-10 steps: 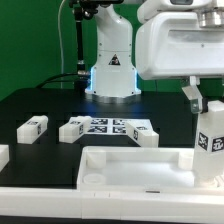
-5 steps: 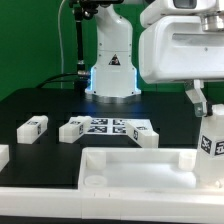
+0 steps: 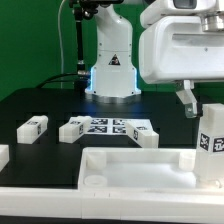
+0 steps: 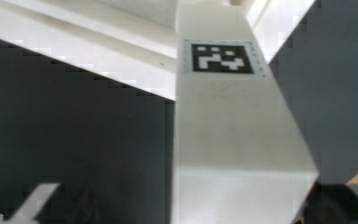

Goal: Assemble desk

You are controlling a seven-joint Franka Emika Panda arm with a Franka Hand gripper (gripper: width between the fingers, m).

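Observation:
The desk's white tabletop (image 3: 130,165) lies along the front of the exterior view, rim up. One white square leg (image 3: 211,140) with a marker tag stands upright at its corner on the exterior view's right. My gripper (image 3: 207,104) hangs over the top of that leg, open; one finger (image 3: 186,99) stands clear of the leg's side and the other is hidden. In the wrist view the leg (image 4: 229,130) runs between my gripper (image 4: 190,202) fingertips with a gap on the left side only, and the tabletop (image 4: 78,35) shows beyond it.
Loose white legs lie on the black table: one (image 3: 33,126) on the left, one (image 3: 75,128) and one (image 3: 148,137) at the ends of the marker board (image 3: 110,127), and one (image 3: 3,155) at the left edge. The robot's base (image 3: 112,70) stands behind.
The jaws have opened: the visible finger has moved off the side of the upright leg, which stays standing in the tabletop corner. The loose legs have not moved.

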